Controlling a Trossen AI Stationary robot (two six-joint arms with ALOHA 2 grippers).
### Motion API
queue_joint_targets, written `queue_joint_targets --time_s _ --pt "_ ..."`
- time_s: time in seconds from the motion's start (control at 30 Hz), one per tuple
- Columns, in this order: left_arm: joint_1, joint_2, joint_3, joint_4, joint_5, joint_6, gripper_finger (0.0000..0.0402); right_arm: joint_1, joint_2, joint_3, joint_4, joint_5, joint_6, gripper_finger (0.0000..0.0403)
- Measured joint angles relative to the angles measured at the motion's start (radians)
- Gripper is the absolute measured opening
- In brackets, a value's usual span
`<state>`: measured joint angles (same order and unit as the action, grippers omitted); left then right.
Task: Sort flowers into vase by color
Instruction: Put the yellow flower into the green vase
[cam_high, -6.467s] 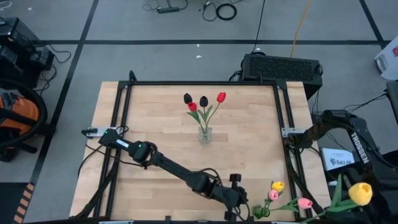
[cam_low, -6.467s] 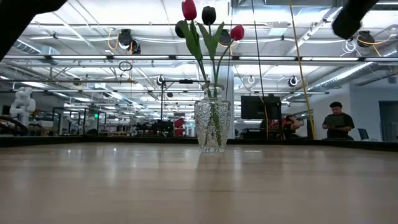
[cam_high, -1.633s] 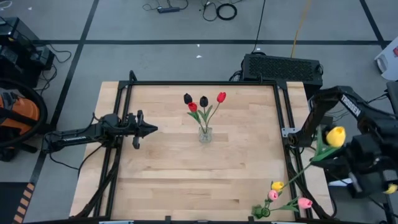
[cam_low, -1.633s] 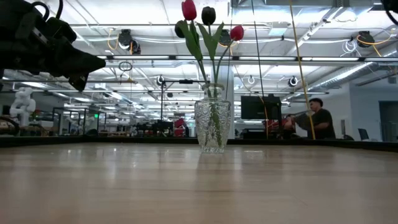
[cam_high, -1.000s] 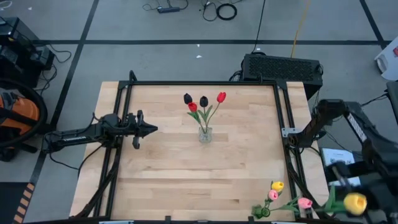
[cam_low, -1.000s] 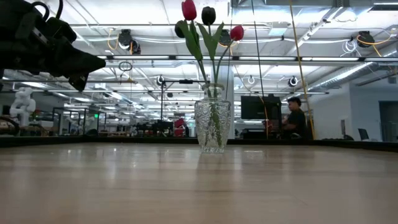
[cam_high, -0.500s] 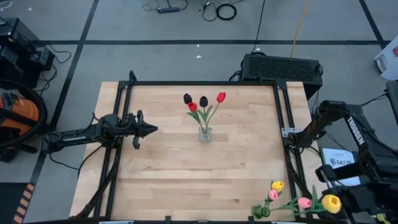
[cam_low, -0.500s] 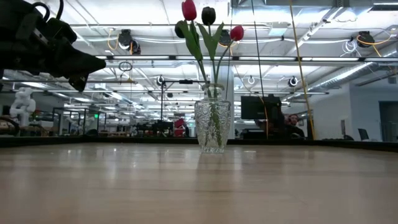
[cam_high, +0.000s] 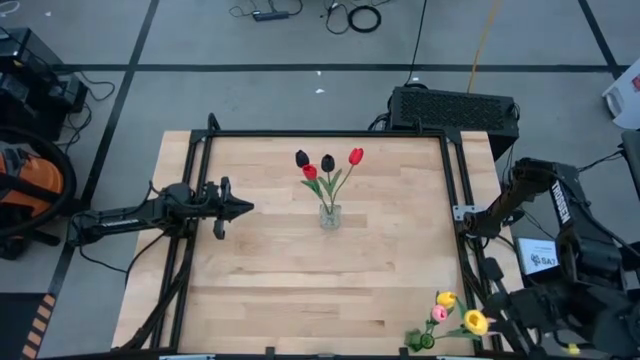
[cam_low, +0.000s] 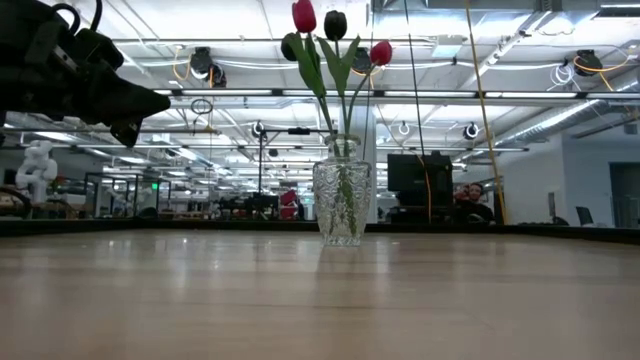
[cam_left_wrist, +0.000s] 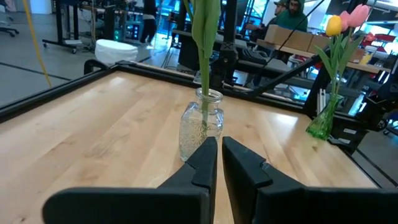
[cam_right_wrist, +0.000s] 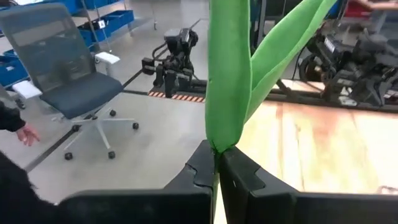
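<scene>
A clear glass vase (cam_high: 329, 215) stands mid-table and holds two red and two black tulips (cam_high: 327, 163); it also shows in the low view (cam_low: 341, 205). A small green vase (cam_high: 420, 340) at the table's near right corner holds a yellow tulip (cam_high: 446, 298) and two pink tulips (cam_high: 438, 314). My right gripper (cam_right_wrist: 217, 163), beyond the near right corner, is shut on another yellow tulip, whose head (cam_high: 475, 322) hangs beside the green vase. My left gripper (cam_high: 240, 208) is shut and waits at the table's left side, pointing at the clear vase (cam_left_wrist: 202, 127). My right gripper pinches the yellow tulip's green stem between its two fingers, just below where the leaves branch off (cam_right_wrist: 216, 144). The leaves (cam_right_wrist: 229, 74) stand out beyond the fingertips. The tulip is lifted clear of the table.
A black metal frame (cam_high: 455, 170) runs around the wooden table. A black box (cam_high: 452, 108) sits behind the far right corner. Bare wood lies between the two vases. People (cam_low: 470, 200) and an office chair (cam_right_wrist: 68, 81) show in the room beyond.
My right gripper has carried the yellow tulip from beyond the table's right edge toward the left, so its head now hangs close to the green vase at the near right corner. The left arm has moved back to the table's left side, and both vases have kept still.
</scene>
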<state>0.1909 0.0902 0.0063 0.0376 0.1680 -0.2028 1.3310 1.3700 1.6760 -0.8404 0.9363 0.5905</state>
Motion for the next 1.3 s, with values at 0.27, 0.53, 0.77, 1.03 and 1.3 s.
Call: queue_joint_targets --time_s 0.27,0.53,0.77,1.03,1.3 --pt "0.0 0.0 0.0 0.0 0.0 0.0 0.0031 -0.009 0.0 0.0 0.002 -0.029 -0.009 0.0" --pt "0.0 0.0 0.0 -0.001 0.001 0.0 0.0031 -0.061 0.054 0.001 0.005 -0.103 -0.021 0.0" --pt "0.0 0.0 0.0 -0.001 0.001 0.0 0.0031 -0.139 0.103 0.001 0.082 -0.228 -0.092 0.0" --pt "0.0 0.0 0.0 -0.002 0.002 0.0 0.0031 -0.147 0.154 0.001 0.091 -0.233 -0.082 0.0" --pt "0.0 0.0 0.0 -0.001 0.006 0.0 0.0031 -0.168 0.157 -0.125 0.169 -0.235 -0.054 0.0"
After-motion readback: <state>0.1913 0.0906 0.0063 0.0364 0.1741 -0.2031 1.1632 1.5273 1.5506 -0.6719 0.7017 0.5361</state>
